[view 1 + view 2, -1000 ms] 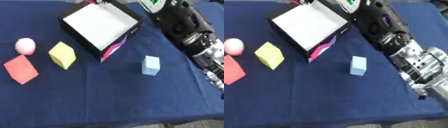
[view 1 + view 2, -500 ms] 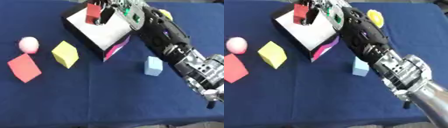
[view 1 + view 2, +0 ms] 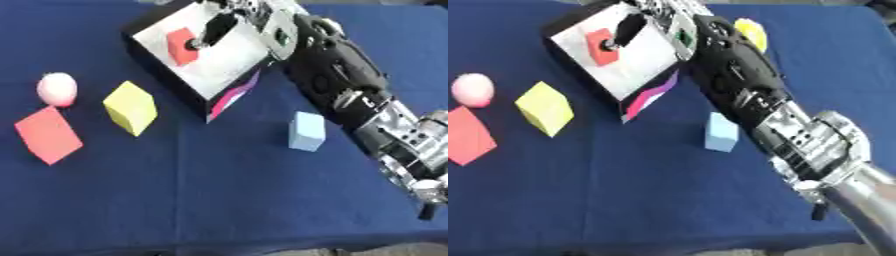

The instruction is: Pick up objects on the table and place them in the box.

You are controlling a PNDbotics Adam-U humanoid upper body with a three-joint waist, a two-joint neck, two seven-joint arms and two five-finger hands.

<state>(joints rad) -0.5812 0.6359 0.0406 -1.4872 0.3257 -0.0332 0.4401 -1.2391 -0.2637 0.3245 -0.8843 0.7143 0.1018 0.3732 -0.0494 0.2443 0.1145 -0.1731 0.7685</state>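
Box (image 3: 219, 75): one box. It is open, white inside, with dark walls and a pink patch on its near corner. It sits far back on the table.
In the box: one small red block (image 3: 182, 46). It lies on the white floor, toward the box's left side.
Right hand (image 3: 217, 30): it hangs over the box, just right of the red block. Its dark fingers point down at the white floor. They look straight and hold nothing. One fingertip is right beside the red block; I cannot tell if it touches.
Right arm (image 3: 754, 95): it is big, black and silver. It reaches from the low right corner up to the box.
Left hand: it does not show.
Yellow cube (image 3: 131, 107): one. It is left of the box and near it, out on the cloth.
Pink ball (image 3: 57, 89): one. It is left of the box, past the yellow cube.
Red cube (image 3: 48, 135): one big one. It is left of the box and nearer to us, just under the pink ball.
Blue cube (image 3: 306, 131): one, light blue. It is in front of the box, a bit to the right, close to the arm.
Yellow thing (image 3: 751, 33): one. It peeks out right of the box, behind the arm.
Table (image 3: 210, 200): one, with a dark blue cloth.
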